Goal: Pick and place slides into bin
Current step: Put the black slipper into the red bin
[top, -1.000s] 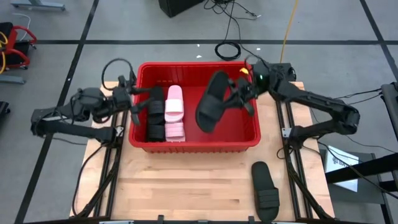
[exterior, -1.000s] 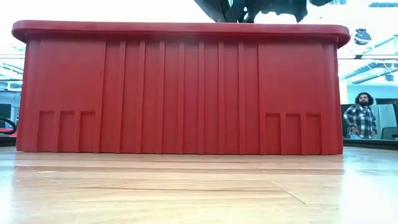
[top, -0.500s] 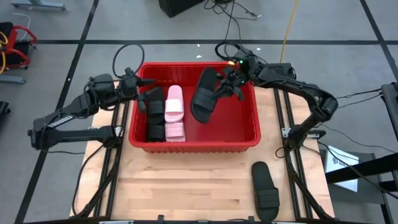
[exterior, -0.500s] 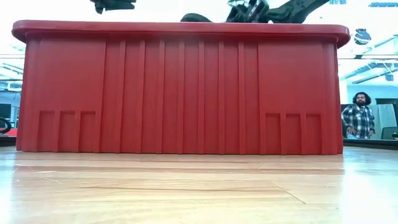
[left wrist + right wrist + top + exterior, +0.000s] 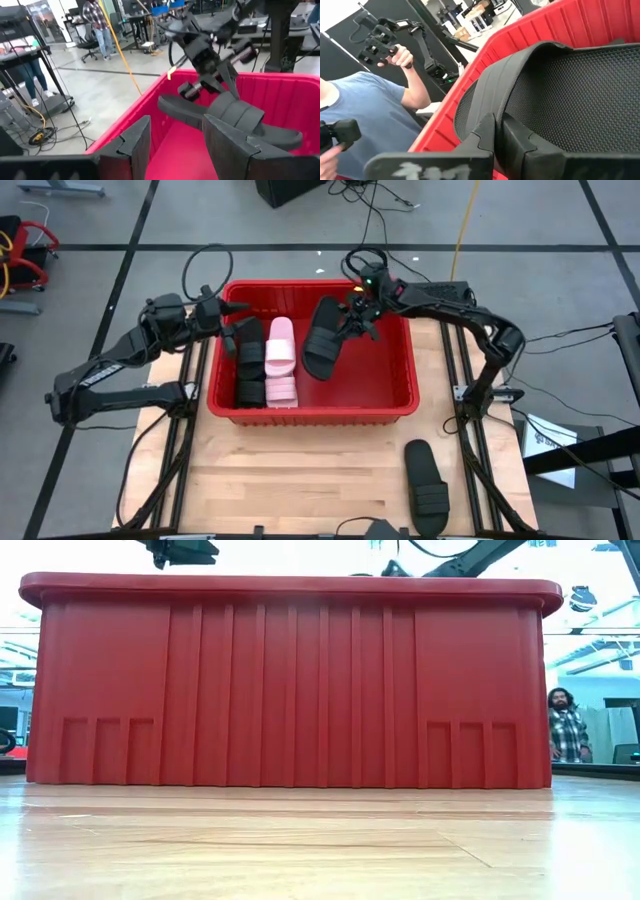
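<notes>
Sandal first: a black slide (image 5: 425, 487) lay alone on the wooden desk (image 5: 300, 480) at the lower right of the high view, well apart from the arms. Beyond it, in the middle of the frame, stood the red bin (image 5: 315, 416), whose ribbed front wall (image 5: 290, 680) filled the low view. Along the bin's left inner side lay a column of black slides (image 5: 247, 365) with two pale pink slides (image 5: 281, 360) just beside them.

The right gripper (image 5: 358, 315) reached in over the bin's upper right part, its fingers (image 5: 520, 142) pinching the strap of another black slide (image 5: 323, 338). That slide hung tilted above the bin floor, toe toward the centre; in the right wrist view its textured sole (image 5: 580, 95) ran along the red wall.

The left gripper (image 5: 228, 315) hovered at the bin's upper left corner, over the rim, its fingers (image 5: 135, 142) spread with nothing between them. The left wrist view looked across the bin at the held slide (image 5: 230, 122) and the other arm's gripper (image 5: 202, 60).

Farther off, a person in a plaid shirt (image 5: 566, 728) stood at the right edge of the low view, and a person in a blue shirt (image 5: 367, 112) held a black handset in the right wrist view.
</notes>
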You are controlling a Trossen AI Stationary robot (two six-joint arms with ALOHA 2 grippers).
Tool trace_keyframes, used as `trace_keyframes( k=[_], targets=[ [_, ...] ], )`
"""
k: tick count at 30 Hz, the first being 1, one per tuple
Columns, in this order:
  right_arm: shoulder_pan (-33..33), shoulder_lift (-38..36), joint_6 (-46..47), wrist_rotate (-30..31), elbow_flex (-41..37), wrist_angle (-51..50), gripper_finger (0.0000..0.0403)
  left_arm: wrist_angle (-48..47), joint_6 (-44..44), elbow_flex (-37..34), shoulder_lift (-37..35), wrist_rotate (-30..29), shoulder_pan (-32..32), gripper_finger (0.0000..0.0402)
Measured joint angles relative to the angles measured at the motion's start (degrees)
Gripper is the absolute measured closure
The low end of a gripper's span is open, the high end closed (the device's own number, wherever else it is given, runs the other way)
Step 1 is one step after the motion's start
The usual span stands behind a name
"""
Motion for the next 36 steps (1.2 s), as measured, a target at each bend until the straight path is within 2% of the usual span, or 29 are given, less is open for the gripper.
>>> trace_keyframes(
  k=[2, 3, 8, 10, 15, 21, 25, 30, 36],
  targets=[
    [0.04, 0.77, -3.41, 1.1, 3.49, -5.9, 0.0399, -0.51, 0.13, 0.0, 0.63, -0.02, 0.0, 0.0222],
    [0.09, 1.11, -5.69, 3.57, 5.47, -9.96, 0.0399, -0.46, 0.17, 0.0, 0.95, -0.01, -0.02, 0.0222],
    [0.7, 3.54, -22.24, 20.91, 16.32, -36.09, 0.0399, -0.23, 0.97, 0.0, 1.99, 0.37, 0.0, 0.0222],
    [1.06, 4.52, -25.6, 25.66, 18.55, -40.97, 0.0399, -0.06, 1.3, 0.0, 1.96, 0.39, 0.0, 0.0222],
    [1.7, 5.5, -25.18, 23.49, 18.82, -42.49, 0.0399, 1.01, 2.53, 0.0, 1.66, 0.42, 0.03, 0.0222],
    [4.11, 7.26, -25.03, 23.83, 19.21, -45.06, 0.0399, 1.15, 2.78, 0.0, 1.61, 0.43, 0.04, 0.0222],
    [5.03, 8.34, -26.34, 24.25, 24.25, -50.47, 0.0399, 1.2, 2.78, 0.0, 1.61, 0.48, 0.04, 0.0222],
    [5.17, 8.52, -28.06, 35.24, 33.6, -56.88, 0.0399, 1.2, 2.75, 0.0, 1.61, 0.87, 0.04, 0.0222],
    [4.57, 8.87, -28.0, 35.73, 39.37, -58.86, 0.0399, 1.2, 2.73, 0.0, 1.61, 0.9, 0.04, 0.0222]
  ],
)
